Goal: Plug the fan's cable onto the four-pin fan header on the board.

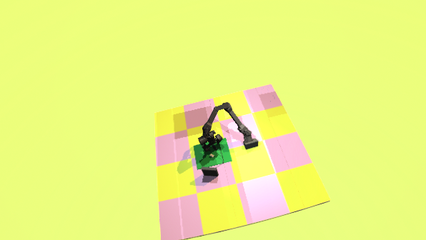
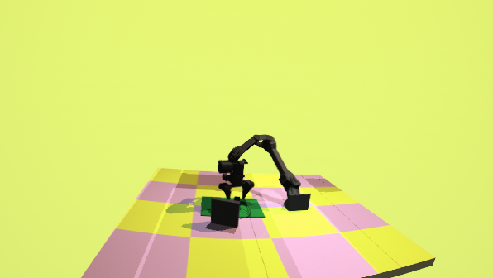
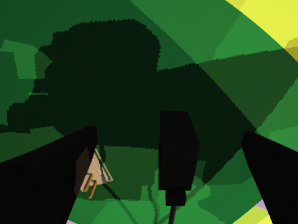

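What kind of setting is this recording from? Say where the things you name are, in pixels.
Probably a small electronics-assembly test setup: a robot arm (image 1: 226,106) (image 2: 279,159) reaches over a green circuit board (image 1: 227,157) (image 2: 257,213) (image 3: 190,30), and a cream header with metal pins (image 3: 101,172) sits on it.
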Motion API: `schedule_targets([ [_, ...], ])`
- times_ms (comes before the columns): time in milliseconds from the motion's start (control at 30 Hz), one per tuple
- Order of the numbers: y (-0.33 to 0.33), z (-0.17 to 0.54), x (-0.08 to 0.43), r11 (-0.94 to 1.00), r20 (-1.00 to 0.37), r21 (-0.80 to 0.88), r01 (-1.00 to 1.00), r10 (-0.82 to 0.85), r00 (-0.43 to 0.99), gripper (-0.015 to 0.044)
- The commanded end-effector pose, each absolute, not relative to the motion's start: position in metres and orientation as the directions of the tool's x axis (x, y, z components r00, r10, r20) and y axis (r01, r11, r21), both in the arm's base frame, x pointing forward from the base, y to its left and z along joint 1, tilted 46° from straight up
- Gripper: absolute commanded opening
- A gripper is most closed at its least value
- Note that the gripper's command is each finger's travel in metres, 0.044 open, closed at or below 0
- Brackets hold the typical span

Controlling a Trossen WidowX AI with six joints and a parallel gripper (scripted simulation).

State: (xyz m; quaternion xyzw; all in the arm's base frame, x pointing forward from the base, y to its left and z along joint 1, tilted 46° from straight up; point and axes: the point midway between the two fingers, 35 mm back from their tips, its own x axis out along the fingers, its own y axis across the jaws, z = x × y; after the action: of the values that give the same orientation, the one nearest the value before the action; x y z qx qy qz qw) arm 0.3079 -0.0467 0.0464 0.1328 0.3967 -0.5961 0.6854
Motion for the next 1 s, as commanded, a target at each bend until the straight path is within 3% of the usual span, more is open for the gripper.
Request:
schedule_targets([
  [0, -0.052, 0.042, 0.306, 0.254, -0.697, -0.299, 0.92, -0.717, -0.028, 0.044],
  [133, -0.053, 0.041, 0.306, 0.254, -0.697, -0.299, 0.92, -0.717, -0.029, 0.044],
  [667, -0.051, 0.043, 0.307, 0.252, -0.701, -0.292, 0.922, -0.712, -0.027, 0.002],
  [967, -0.015, 0.077, 0.308, 0.255, -0.698, -0.299, 0.92, -0.715, -0.029, 0.0],
])
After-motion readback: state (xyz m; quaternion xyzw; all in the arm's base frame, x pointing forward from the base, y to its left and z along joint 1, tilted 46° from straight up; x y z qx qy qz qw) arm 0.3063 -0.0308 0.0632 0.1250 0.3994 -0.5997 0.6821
